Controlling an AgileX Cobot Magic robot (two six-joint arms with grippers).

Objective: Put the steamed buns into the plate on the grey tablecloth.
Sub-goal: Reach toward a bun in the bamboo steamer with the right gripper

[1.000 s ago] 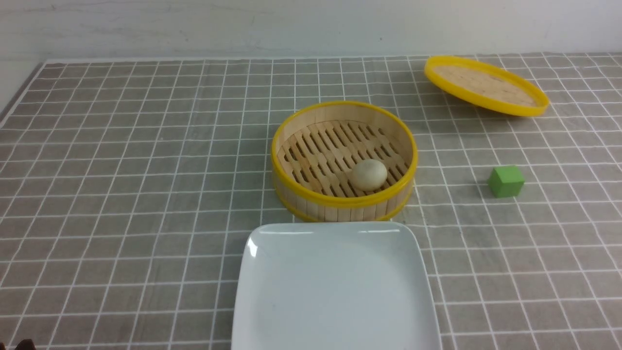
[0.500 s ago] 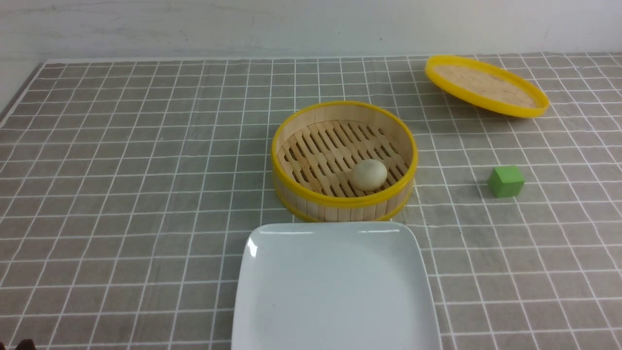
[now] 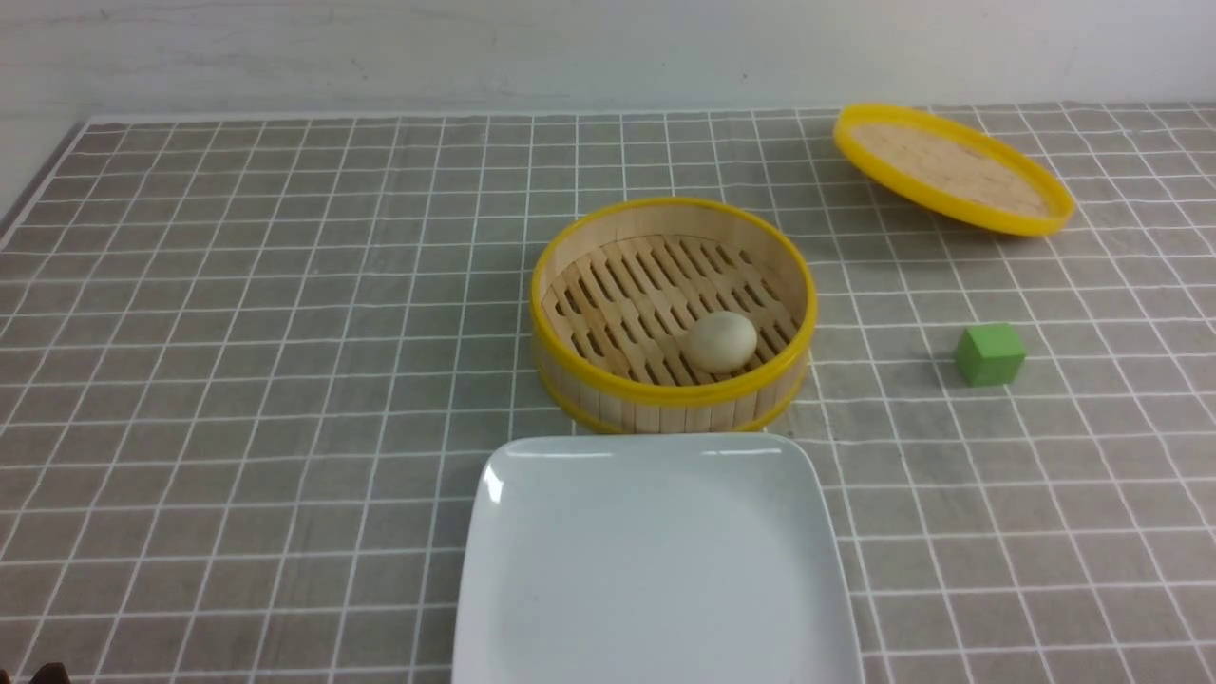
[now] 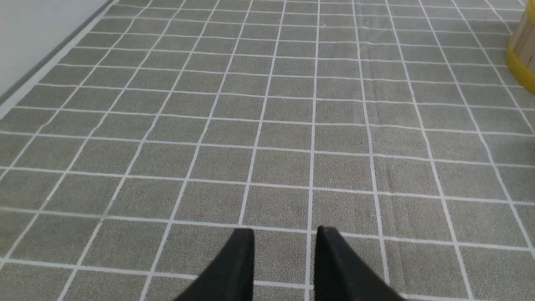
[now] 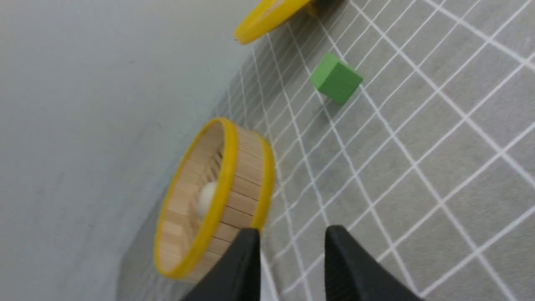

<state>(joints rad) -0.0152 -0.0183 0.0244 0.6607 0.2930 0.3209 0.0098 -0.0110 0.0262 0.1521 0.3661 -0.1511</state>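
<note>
The steamed bun [image 3: 721,342], a small off-white ball, lies inside an open bamboo steamer [image 3: 673,408] at the table's middle. It also shows in the right wrist view [image 5: 207,198], behind the steamer's yellow rim [image 5: 221,184]. The white square plate [image 3: 655,570] sits empty just in front of the steamer on the grey tablecloth [image 3: 237,332]. Neither gripper shows in the front view. My left gripper [image 4: 284,234] hovers over bare cloth, fingertips close together, nothing between them. My right gripper [image 5: 292,234] is the same, near the steamer's side.
A green cube [image 3: 989,354] sits right of the steamer, also in the right wrist view [image 5: 336,78]. The yellow-rimmed bamboo lid [image 3: 953,166] lies tilted at the back right. A wall runs behind the table. The steamer's edge [image 4: 522,54] shows in the left wrist view.
The tilted lid at the back right has shifted very slightly. The bun, steamer, plate and cube have not moved.
</note>
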